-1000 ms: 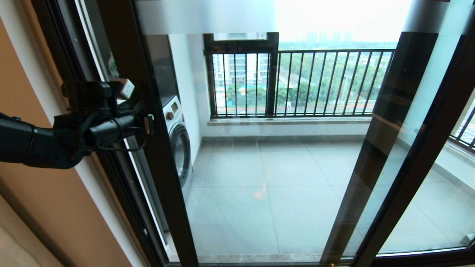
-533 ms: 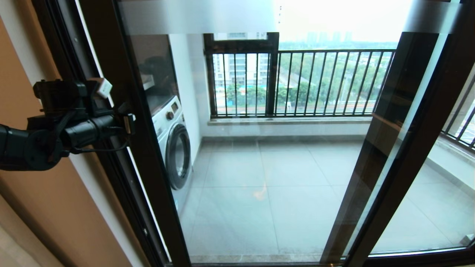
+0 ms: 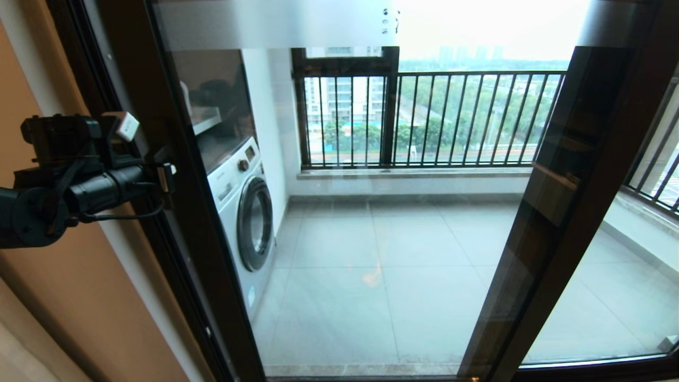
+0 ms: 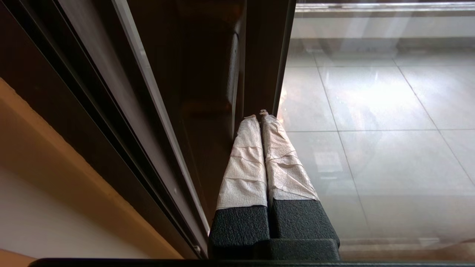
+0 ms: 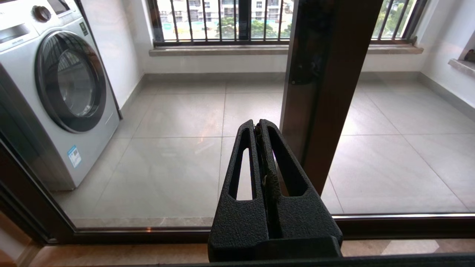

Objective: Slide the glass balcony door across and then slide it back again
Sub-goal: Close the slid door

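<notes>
The glass balcony door [image 3: 382,254] fills the head view, with a frosted strip and characters [image 3: 390,18] at its top. Its dark left stile [image 3: 180,185] stands close to the wall-side frame. My left arm [image 3: 79,185] reaches in from the left at mid height. The left gripper [image 4: 259,113] is shut, with nothing between its white-taped fingers [image 4: 245,163]. Its tips press on the stile beside the dark bar handle [image 4: 233,70]. My right gripper [image 5: 258,124] is shut and empty, low before the glass, next to a dark upright stile [image 5: 319,92].
A white washing machine [image 3: 244,212] stands behind the glass on the left of the tiled balcony. The outer window with black railing bars [image 3: 451,116] runs along the back. A tan wall [image 3: 63,297] borders the door frame. The floor track [image 5: 148,233] runs along the bottom.
The door's left stile and my left arm have moved left together. More of the washing machine now shows through the glass, and the two right-hand stiles have come to overlap.
</notes>
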{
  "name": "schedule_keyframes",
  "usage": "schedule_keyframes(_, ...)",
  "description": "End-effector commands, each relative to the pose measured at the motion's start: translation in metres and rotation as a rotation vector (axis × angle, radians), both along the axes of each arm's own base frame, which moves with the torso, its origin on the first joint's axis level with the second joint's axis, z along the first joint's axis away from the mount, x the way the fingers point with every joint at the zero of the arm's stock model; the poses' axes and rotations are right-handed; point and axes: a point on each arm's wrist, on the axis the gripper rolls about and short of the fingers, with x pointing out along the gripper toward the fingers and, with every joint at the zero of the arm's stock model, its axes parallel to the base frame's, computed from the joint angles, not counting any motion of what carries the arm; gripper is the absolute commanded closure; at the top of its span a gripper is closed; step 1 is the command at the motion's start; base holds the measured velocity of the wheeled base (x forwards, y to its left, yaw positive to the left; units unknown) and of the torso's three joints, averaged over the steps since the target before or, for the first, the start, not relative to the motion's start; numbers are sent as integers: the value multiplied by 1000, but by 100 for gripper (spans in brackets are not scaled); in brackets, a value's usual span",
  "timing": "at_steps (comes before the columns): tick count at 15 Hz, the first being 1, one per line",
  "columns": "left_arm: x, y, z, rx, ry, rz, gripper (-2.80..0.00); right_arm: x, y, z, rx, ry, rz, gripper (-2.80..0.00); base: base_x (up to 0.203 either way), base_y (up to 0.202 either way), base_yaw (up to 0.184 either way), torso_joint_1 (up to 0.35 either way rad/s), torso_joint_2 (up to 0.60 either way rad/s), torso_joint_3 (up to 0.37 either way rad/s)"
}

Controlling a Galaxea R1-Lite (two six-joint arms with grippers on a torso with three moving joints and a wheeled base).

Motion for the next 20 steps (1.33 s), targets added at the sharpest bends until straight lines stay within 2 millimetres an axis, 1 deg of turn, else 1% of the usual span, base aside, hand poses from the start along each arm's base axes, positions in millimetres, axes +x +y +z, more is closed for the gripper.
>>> schedule_keyframes(1, 5, 8, -2, 0, 1, 19, 0, 1, 0, -3, 0, 13, 1, 0, 0, 0, 0, 0, 0, 0)
schedule_keyframes(3, 9, 20, -5, -3, 4, 36, 0, 1, 0, -3, 0, 13, 1, 0, 0, 0, 0, 0, 0, 0)
schedule_keyframes(7, 10, 35, -9, -6, 14, 65, 0, 1, 0, -3, 0, 13, 1, 0, 0, 0, 0, 0, 0, 0)
schedule_keyframes(9, 11, 37, -11, -7, 18, 71, 0, 1, 0, -3, 0, 13, 1, 0, 0, 0, 0, 0, 0, 0)
schedule_keyframes(14, 12, 45, -10, 7, -19, 90, 0, 1, 0, -3, 0, 13, 1, 0, 0, 0, 0, 0, 0, 0)
schedule_keyframes(20, 13, 59, -9, 42, -24, 121, 0, 1, 0, -3, 0, 13, 1, 0, 0, 0, 0, 0, 0, 0)
